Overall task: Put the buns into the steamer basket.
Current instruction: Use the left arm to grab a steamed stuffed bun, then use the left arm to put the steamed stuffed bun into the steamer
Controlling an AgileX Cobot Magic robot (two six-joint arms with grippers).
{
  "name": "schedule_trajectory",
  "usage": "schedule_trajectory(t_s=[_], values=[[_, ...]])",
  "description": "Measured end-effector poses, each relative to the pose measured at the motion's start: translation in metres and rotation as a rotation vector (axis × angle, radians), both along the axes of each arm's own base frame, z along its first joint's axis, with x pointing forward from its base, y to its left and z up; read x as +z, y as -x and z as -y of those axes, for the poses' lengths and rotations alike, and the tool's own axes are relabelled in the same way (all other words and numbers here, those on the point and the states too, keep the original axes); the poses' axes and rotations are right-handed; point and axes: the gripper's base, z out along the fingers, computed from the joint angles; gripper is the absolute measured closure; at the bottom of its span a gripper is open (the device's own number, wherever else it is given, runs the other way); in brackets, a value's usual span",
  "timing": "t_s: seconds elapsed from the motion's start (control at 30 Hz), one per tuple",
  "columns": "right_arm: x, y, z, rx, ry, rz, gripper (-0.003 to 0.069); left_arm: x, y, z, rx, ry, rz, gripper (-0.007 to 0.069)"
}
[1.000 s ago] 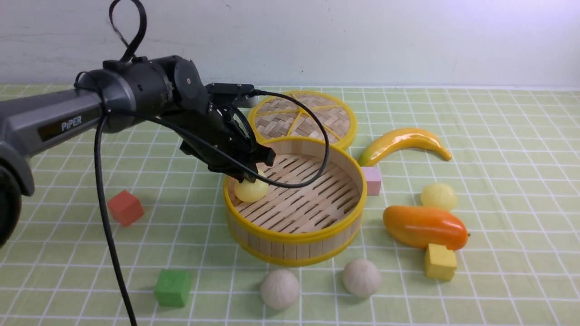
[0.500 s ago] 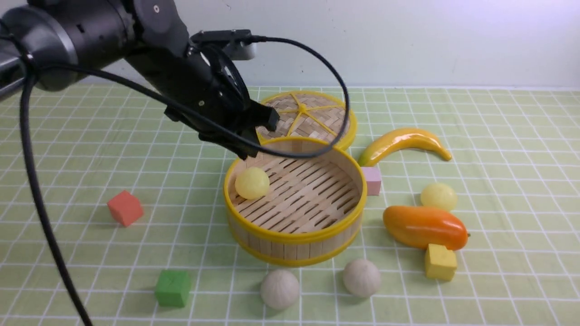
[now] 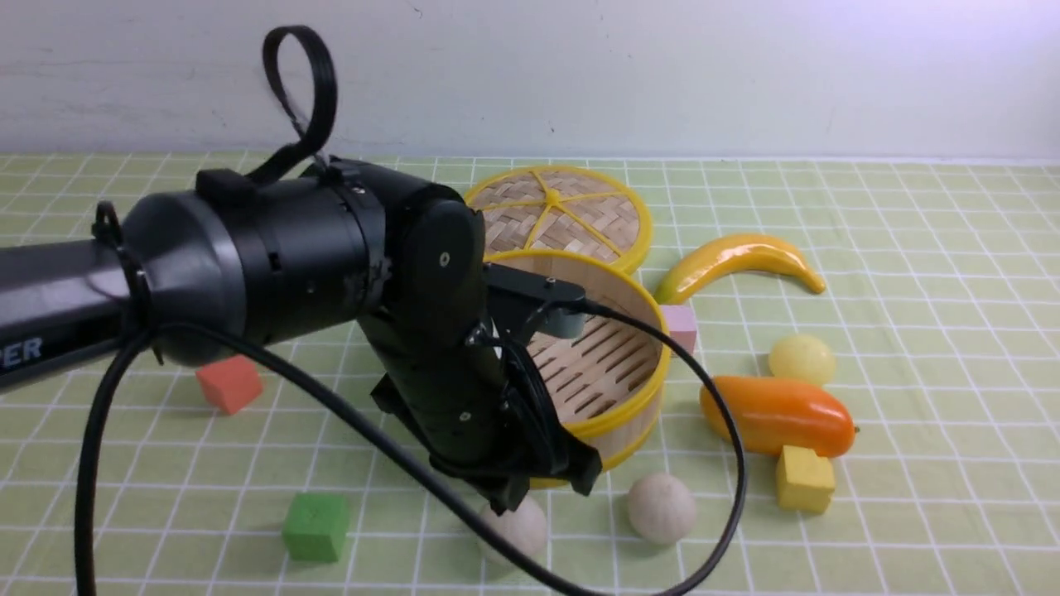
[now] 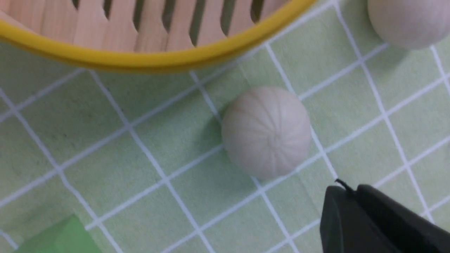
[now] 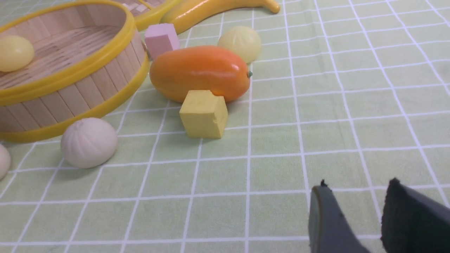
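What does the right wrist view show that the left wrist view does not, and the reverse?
Only the right wrist view: mango, banana, yellow cube, pink cube, the stowed yellow bun, the loose yellow bun. Only the left wrist view: a green cube, just its corner. Both: the steamer basket, left off-white bun, right off-white bun.

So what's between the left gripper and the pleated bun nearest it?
Nothing: just bare checked cloth separates the left gripper from the pleated bun. The left wrist view shows the gap.
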Motion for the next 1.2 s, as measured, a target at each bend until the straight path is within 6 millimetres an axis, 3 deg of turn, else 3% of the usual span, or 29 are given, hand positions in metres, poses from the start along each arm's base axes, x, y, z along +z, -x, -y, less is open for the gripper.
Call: schedule_trajectory(t_s=[0.2, 0.37, 0.67, 0.8, 0.9, 1.03, 1.1, 1.13, 1.2], values=[[0.000, 0.000, 0.000, 0.000, 0.000, 0.000, 0.0420, -0.024, -0.012, 0.005, 0.009, -0.022, -0.003, 0.0430], [0.000, 0.000, 0.000, 0.000, 0.000, 0.000, 0.0419, -0.039, -0.018, 0.008, 0.007, -0.038, 0.005, 0.0368], [0.000, 0.000, 0.000, 0.000, 0.000, 0.000, 0.0419, -0.055, -0.025, 0.011, -0.004, -0.059, 0.024, 0.0377], [0.000, 0.000, 0.000, 0.000, 0.000, 0.000, 0.0419, -0.059, -0.024, 0.010, -0.005, -0.075, 0.004, 0.0490], [0.000, 0.000, 0.000, 0.000, 0.000, 0.000, 0.0419, -0.054, -0.021, 0.008, -0.007, -0.085, -0.013, 0.0624], [0.000, 0.000, 0.000, 0.000, 0.000, 0.000, 0.0419, -0.040, -0.015, 0.004, -0.009, -0.086, -0.017, 0.0637], [0.000, 0.000, 0.000, 0.000, 0.000, 0.000, 0.0419, -0.013, -0.009, -0.001, -0.009, -0.052, 0.025, 0.0637], [0.000, 0.000, 0.000, 0.000, 0.000, 0.000, 0.0419, -0.010, -0.009, -0.001, -0.009, -0.047, 0.031, 0.0637], [0.000, 0.000, 0.000, 0.000, 0.000, 0.000, 0.0419, 0.019, -0.007, -0.002, -0.019, 0.011, 0.118, 0.0637]])
